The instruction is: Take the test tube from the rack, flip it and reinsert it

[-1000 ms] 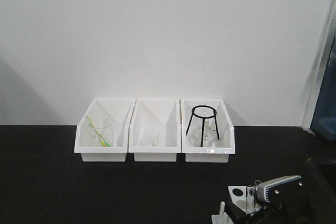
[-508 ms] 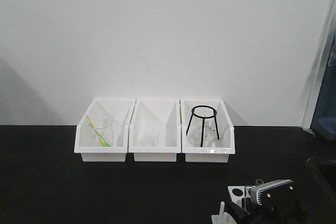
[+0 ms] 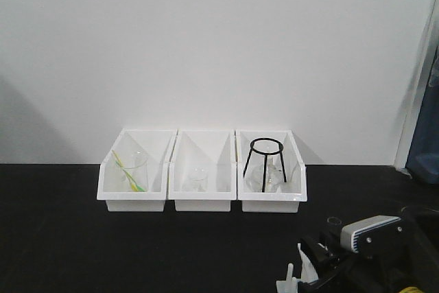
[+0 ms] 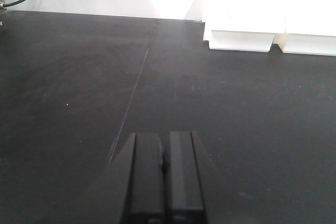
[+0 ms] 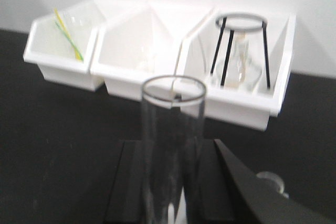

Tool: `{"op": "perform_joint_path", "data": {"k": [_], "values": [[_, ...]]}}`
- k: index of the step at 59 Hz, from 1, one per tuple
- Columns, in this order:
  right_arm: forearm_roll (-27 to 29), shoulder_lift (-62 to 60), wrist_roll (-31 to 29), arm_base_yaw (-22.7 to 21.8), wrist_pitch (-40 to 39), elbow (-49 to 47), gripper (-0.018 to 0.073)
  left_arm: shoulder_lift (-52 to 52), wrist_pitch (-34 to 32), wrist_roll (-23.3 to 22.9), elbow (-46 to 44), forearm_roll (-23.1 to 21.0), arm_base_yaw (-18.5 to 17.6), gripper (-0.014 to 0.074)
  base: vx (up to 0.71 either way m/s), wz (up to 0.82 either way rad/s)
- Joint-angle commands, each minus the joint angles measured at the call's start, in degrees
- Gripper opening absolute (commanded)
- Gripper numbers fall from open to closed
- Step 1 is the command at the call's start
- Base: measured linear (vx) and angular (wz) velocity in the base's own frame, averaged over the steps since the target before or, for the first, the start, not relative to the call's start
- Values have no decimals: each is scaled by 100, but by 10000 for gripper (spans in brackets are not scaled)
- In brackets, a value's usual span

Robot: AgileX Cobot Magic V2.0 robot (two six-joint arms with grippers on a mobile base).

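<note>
While my right gripper [image 5: 170, 153] clamps the test tube [image 5: 172, 114] upright, my left gripper [image 4: 164, 145] rests closed.
Test tube and rack [image 3: 296, 276] are in front of the bins [image 3: 202, 205], nearest the rightmost.

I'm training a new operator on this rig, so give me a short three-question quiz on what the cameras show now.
1. True or false: the left claw is shut with nothing in it.
2. In the front view, which white bin holds the black tripod stand? A left, B middle, C right.
3. Fill in: the right claw grips a clear ____.
Key: 1 true; 2 C, right bin; 3 test tube.
</note>
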Motion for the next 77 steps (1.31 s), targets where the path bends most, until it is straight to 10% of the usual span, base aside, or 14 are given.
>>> {"op": "perform_joint_path", "data": {"k": [1,36,77], "values": [[-47,-495,-3,4,-538,-150,47,-74,-496,1,-1,-18,-40,-6,0,0],[-224,-2031,181,4,1834,-1241,57,-74,-496,1,-1,-18,-40,-6,0,0],[-3744,-2031,-2023,4,2373,-1288,87,-74,-496,1,-1,-18,-40,-6,0,0]]}}
